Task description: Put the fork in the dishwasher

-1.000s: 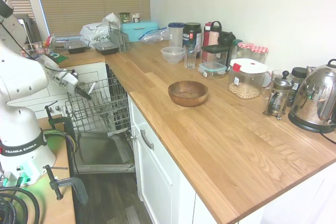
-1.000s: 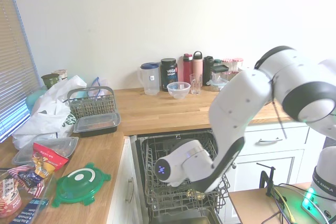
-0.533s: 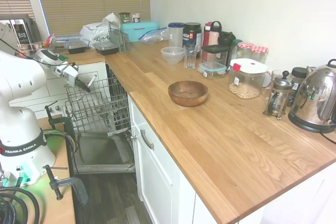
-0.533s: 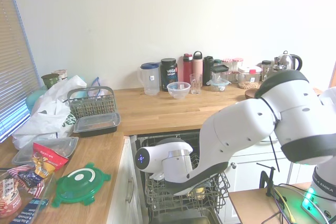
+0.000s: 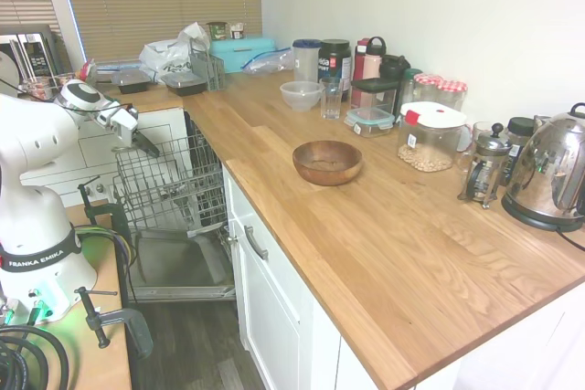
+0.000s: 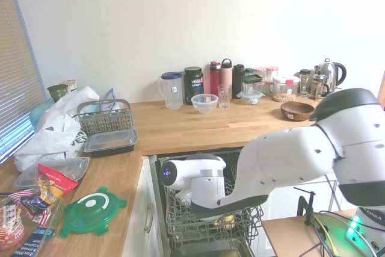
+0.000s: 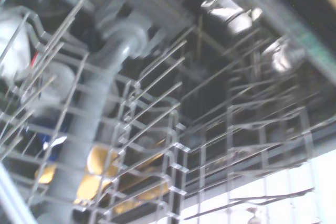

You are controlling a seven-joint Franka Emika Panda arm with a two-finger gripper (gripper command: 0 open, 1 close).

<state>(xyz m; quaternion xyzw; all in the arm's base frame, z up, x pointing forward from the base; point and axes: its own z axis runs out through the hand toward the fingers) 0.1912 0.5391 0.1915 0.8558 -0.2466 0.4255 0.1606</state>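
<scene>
The dishwasher (image 5: 178,267) stands open under the wooden counter, with its grey wire rack (image 5: 174,191) pulled out over the lowered door. My gripper (image 5: 144,144) hangs just above the rack's far left corner, seen as a dark tip below the white wrist. From the other side the arm's wrist body (image 6: 194,180) covers the gripper, above the rack (image 6: 210,224). The wrist view is filled with blurred rack wires (image 7: 157,129) seen from close by, with something yellow below them. The fork is hidden in every view.
A brown wooden bowl (image 5: 327,162) sits mid-counter. Bottles, jars, a clear bowl (image 5: 301,95) and a kettle (image 5: 548,175) line the wall. A grey cutlery basket (image 6: 103,117) and food containers (image 6: 110,141) stand by the window. White drawers (image 5: 265,271) flank the dishwasher.
The wrist has risen and drawn back toward the rack's far corner. The pale fork that stuck out at the gripper half a second ago no longer shows.
</scene>
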